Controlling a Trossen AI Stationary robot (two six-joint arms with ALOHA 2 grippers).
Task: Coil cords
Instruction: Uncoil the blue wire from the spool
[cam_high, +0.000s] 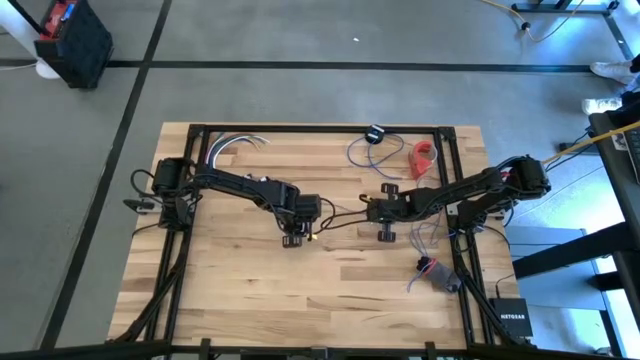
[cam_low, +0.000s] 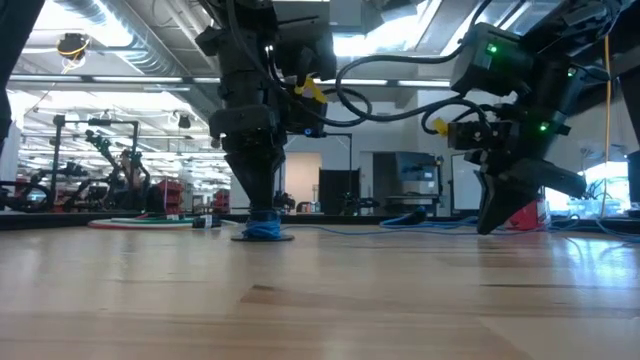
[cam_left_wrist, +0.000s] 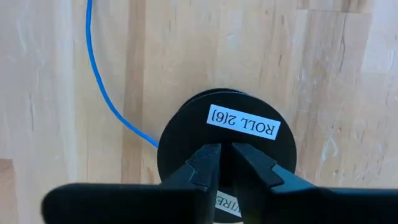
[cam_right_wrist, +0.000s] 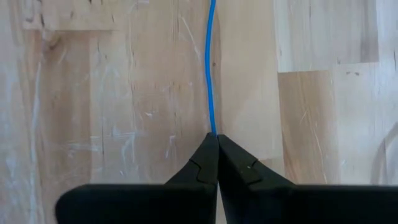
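Pinching thin blue cord (cam_right_wrist: 211, 74): right gripper (cam_right_wrist: 217, 138), fingers closed. Left gripper (cam_left_wrist: 225, 148), fingers slightly apart over round black spool (cam_left_wrist: 227, 134).

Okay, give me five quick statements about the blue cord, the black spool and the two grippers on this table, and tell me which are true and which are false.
1. The right gripper is shut on the blue cord. True.
2. The left gripper is over a black spool that has a white label reading ROLL. True.
3. The black spool lies at the far edge of the table. False: in the high view it sits near the table's middle, under the left gripper.
4. The blue cord in the right wrist view is wound into a neat coil. False: it runs out from the fingertips as one nearly straight line.
5. A red object lies on the wooden table beyond the right arm. True.
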